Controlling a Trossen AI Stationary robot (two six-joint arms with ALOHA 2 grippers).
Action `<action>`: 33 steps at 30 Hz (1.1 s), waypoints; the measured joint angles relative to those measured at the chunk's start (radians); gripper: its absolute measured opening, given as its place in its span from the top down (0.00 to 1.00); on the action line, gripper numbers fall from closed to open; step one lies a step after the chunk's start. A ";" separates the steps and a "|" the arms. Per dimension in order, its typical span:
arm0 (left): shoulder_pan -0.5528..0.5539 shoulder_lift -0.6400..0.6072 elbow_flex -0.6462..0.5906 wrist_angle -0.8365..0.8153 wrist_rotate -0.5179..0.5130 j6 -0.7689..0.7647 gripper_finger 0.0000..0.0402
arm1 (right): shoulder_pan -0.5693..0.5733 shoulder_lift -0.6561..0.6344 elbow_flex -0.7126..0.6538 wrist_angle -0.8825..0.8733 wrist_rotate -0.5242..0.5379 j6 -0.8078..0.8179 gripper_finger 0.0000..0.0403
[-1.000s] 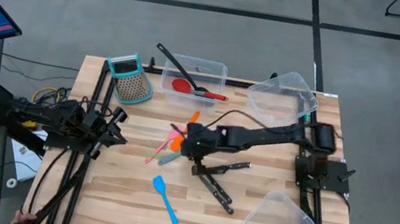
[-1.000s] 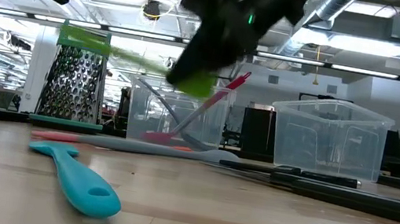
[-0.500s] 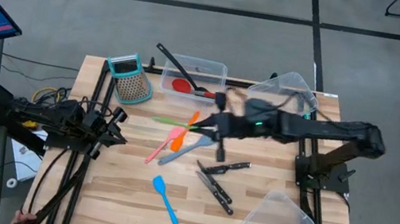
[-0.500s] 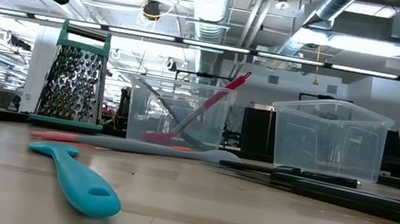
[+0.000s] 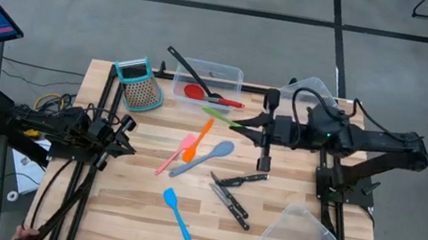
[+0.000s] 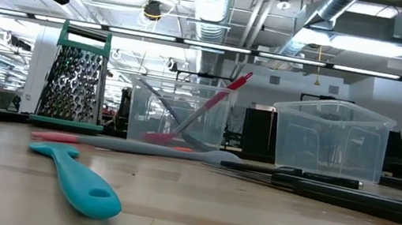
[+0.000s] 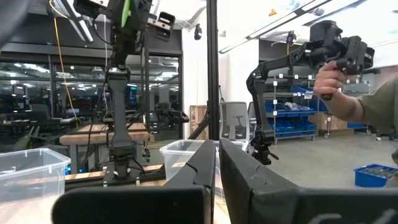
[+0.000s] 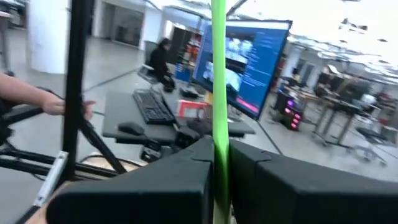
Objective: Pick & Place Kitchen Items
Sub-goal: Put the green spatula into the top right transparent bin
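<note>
Green spatula [image 8: 218,74] runs off frame top & bottom in right wrist view; head not visible, bg pretty blurry.

Your right arm: reaches in from the tabletop's right edge, stretched level across its far half, raised clear of the surface. Your right gripper [image 5: 254,125]: wrist pointing toward the left edge, fingers [image 8: 186,180] clamped tight on a thin green utensil [image 5: 219,116]. Your left arm: folded at the tabletop's left edge, waiting. Your left gripper [image 5: 127,136]: just beside that edge, fingers [image 7: 202,171] pressed together, holding nothing.
</note>
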 joint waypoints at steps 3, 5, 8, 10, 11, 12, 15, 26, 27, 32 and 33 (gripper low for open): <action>0.000 0.000 0.000 0.001 0.000 0.000 0.98 | 0.009 0.000 0.000 -0.033 0.072 -0.007 0.97; 0.000 0.000 0.000 0.001 0.000 0.000 0.98 | 0.014 0.000 0.000 -0.073 0.182 -0.008 0.97; 0.000 0.000 0.000 0.001 0.000 0.000 0.98 | 0.006 -0.018 -0.001 -0.208 0.389 -0.007 0.96; 0.000 0.000 0.000 0.001 0.000 0.000 0.98 | -0.017 -0.037 0.000 -0.313 0.511 0.005 0.96; 0.000 0.000 0.000 0.001 0.000 0.000 0.98 | -0.032 -0.050 0.000 -0.384 0.558 0.026 0.96; 0.000 0.000 0.000 0.001 0.000 0.000 0.98 | -0.054 -0.061 0.000 -0.453 0.598 0.065 0.96; 0.000 0.000 0.000 0.002 0.000 0.000 0.98 | -0.142 -0.094 0.000 -0.661 0.649 0.251 0.96; 0.000 0.000 0.000 0.001 0.000 0.000 0.98 | -0.425 -0.089 -0.001 -1.314 0.650 0.606 0.97; 0.000 0.000 0.000 0.001 0.000 0.000 0.98 | -0.442 -0.083 -0.006 -1.342 0.637 0.607 0.97; 0.000 0.000 0.000 0.001 0.000 0.000 0.98 | -0.500 -0.081 -0.094 -1.370 0.558 0.524 0.97; 0.000 0.000 0.000 0.001 0.000 0.000 0.98 | -0.506 -0.082 -0.117 -1.370 0.534 0.490 0.97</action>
